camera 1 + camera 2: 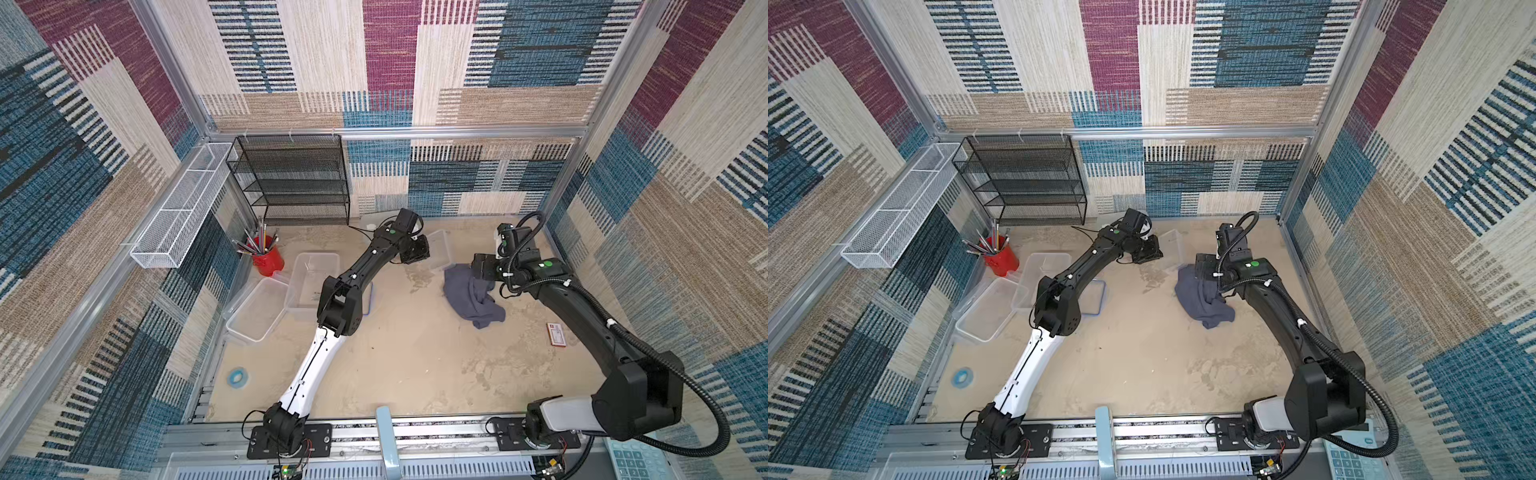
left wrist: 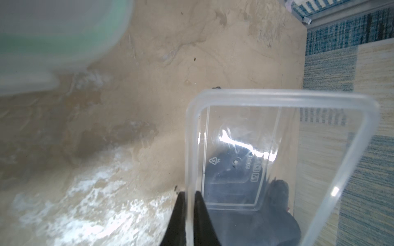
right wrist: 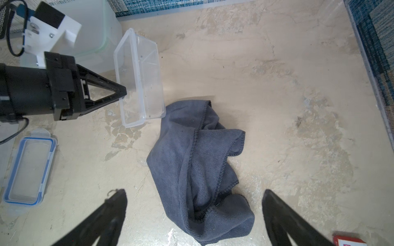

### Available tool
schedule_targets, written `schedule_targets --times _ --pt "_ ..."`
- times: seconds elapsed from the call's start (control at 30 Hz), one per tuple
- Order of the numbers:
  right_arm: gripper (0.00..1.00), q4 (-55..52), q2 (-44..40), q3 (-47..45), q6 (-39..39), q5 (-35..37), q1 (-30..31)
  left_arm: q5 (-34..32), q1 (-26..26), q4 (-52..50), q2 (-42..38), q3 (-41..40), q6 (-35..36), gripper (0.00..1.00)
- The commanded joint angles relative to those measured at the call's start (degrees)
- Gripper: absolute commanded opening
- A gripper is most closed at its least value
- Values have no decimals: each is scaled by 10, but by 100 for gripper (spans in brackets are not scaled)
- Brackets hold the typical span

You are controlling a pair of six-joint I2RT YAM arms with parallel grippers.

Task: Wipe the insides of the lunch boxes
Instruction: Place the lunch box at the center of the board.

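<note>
On the sandy table (image 1: 415, 365), an open tub (image 1: 255, 316) sits at the left edge and a second tub (image 1: 311, 278) touches it. The grey cloth (image 3: 198, 159) lies crumpled right of centre, with the right gripper (image 3: 195, 196) hanging above it, jaws spread wide. The small tub (image 3: 140, 78), tipped on its side just beside the cloth, has its wall pinched in the closed left gripper (image 3: 123, 92). A blue-rimmed lid (image 3: 29, 170) lies flat nearby
</note>
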Motion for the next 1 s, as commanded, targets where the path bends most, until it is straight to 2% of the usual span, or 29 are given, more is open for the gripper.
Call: schedule_targets --times 0.0,0.2,0.4,0.7,0.97 --pt "99 28 -9 -7 13 -11 0 -26 -4 70 6 -2 -29 3" --pt "99 31 -28 -27 21 -12 0 -26 -8 101 20 -2 -38 15" --pt "99 32 -41 -38 25 -9 0 -13 -9 118 30 -2 -49 35" --pt "99 42 -47 -45 34 -22 0 -2 -12 120 -8 -2 -38 44" --pt "99 62 -54 -49 43 -47 0 8 -13 68 -125 -35 20 45"
